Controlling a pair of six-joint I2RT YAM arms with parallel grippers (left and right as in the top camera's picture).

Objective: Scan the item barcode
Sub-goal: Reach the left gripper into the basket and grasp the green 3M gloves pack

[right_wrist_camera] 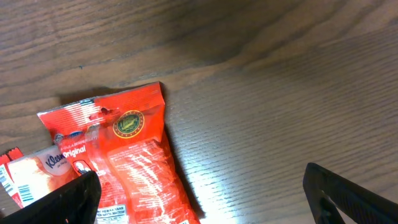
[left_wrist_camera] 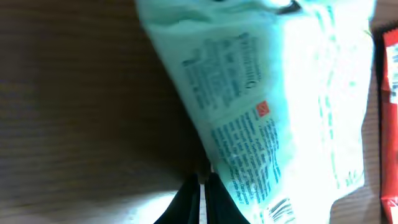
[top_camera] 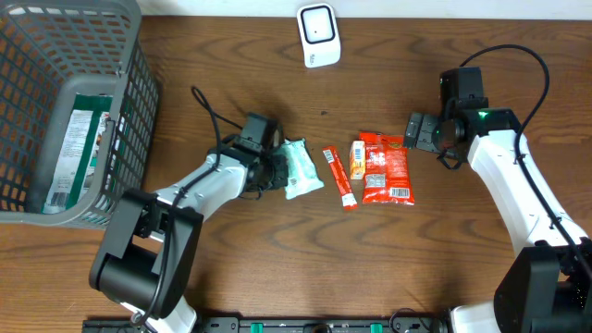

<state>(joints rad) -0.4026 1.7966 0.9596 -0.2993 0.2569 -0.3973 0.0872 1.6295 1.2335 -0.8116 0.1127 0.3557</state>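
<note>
A mint-green packet (top_camera: pixel 301 168) lies left of the table's middle; in the left wrist view the packet (left_wrist_camera: pixel 273 99) fills about the right half of the frame, printed side and part of a barcode showing. My left gripper (top_camera: pixel 269 172) is shut on its left edge, with the fingertips (left_wrist_camera: pixel 202 180) pressed together at the packet's rim. A white scanner (top_camera: pixel 317 35) stands at the back edge. My right gripper (top_camera: pixel 413 131) is open just right of a red snack bag (right_wrist_camera: pixel 130 168), well above the table, with nothing between its fingers (right_wrist_camera: pixel 202 193).
A grey basket (top_camera: pixel 129 102) at the far left holds a green-and-white packet (top_camera: pixel 79 148). Between the arms lie a thin red stick pack (top_camera: pixel 339 178), a small orange pack (top_camera: pixel 358 159) and the red snack bag (top_camera: pixel 386 166).
</note>
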